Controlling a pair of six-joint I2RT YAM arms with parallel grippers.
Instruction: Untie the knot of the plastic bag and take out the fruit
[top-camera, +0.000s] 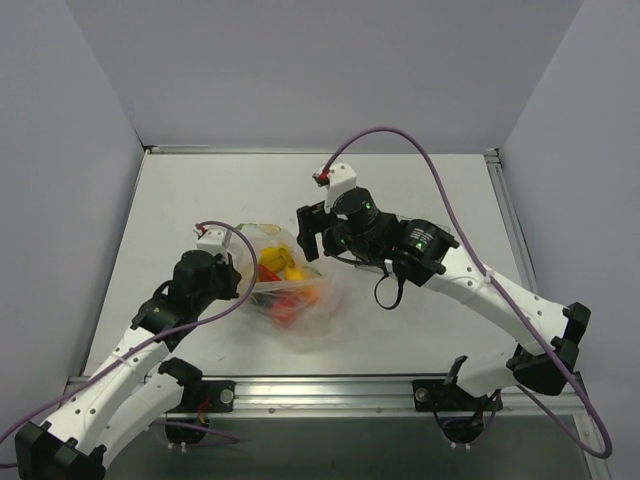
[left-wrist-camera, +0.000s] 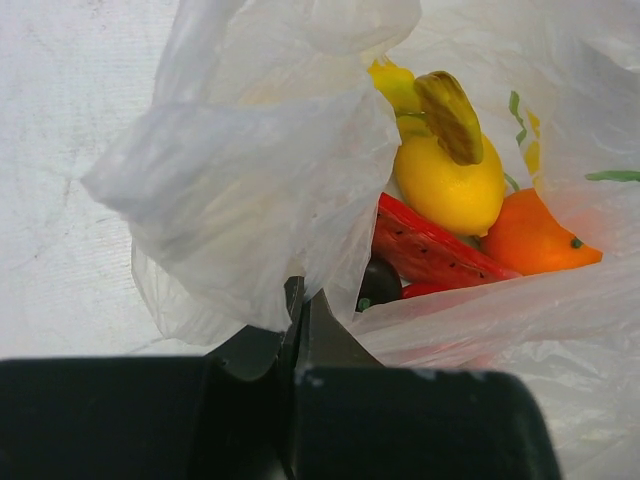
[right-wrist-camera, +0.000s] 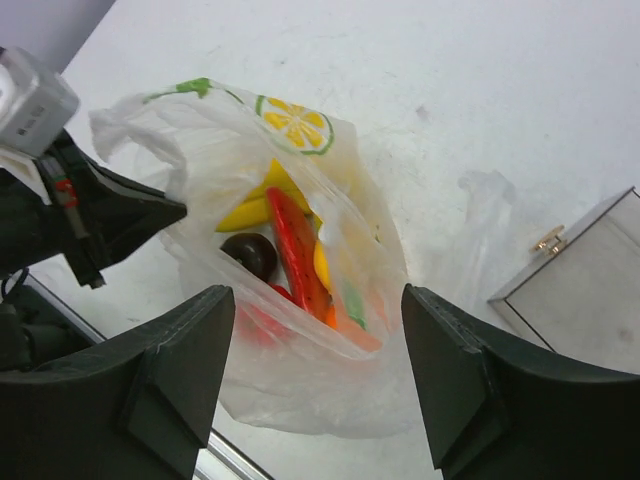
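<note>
With the bag (right-wrist-camera: 300, 400) open and fruit (right-wrist-camera: 290, 240) inside, the left gripper (left-wrist-camera: 300, 300) pinches its rim while the right gripper (right-wrist-camera: 315, 300) hangs wide, empty.

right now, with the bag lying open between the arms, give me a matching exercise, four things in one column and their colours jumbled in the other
Things:
1. plastic bag
2. flat slice
3. small ball
4. lemon-shaped fruit

Colours:
A. red
B. yellow
C. translucent whitish
D. dark, almost black

Pairs: 1-C, 2-A, 3-D, 4-B
</note>
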